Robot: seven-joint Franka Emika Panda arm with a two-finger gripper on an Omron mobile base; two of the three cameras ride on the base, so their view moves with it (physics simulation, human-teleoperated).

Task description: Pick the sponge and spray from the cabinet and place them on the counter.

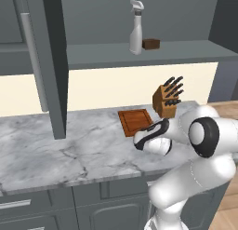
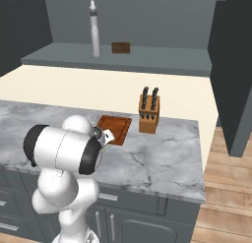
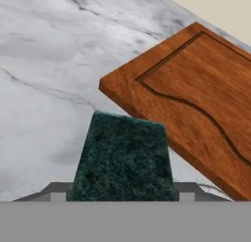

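Between the two dark finger tips at the bottom of the hand view sits the sponge (image 3: 124,160), its dark green top layer facing the camera; the gripper (image 3: 119,197) is clenched on it, with a tip on each side. Below the sponge lies the counter (image 3: 44,64), grey-white with dark veins, and a faint shadow falls on the marble just beside the sponge's lower left edge. Whether the sponge touches the slab cannot be told. Just to the right in this view lies a brown wooden cutting board (image 3: 206,89) with a routed groove inside its border; its near corner is close to the sponge but apart from it.

From the left base view, the hand is low over the counter (image 1: 56,150), just in front of the cutting board (image 1: 135,121), with the white arm folded behind it. A wooden knife block (image 1: 166,101) with dark handles stands on the counter behind and to the right of the board. In the right base view the arm's elbow covers most of the hand, the cutting board (image 2: 115,129) lies just beyond it and the knife block (image 2: 149,113) stands near the board's right side.

Above, the cabinet (image 1: 139,54) stands open. On its grey shelf the spray (image 1: 136,29) stands upright, with a small brown box (image 1: 151,44) just beside it on the right. The same pair appears in the right base view: the spray (image 2: 94,30), then the box (image 2: 121,47).
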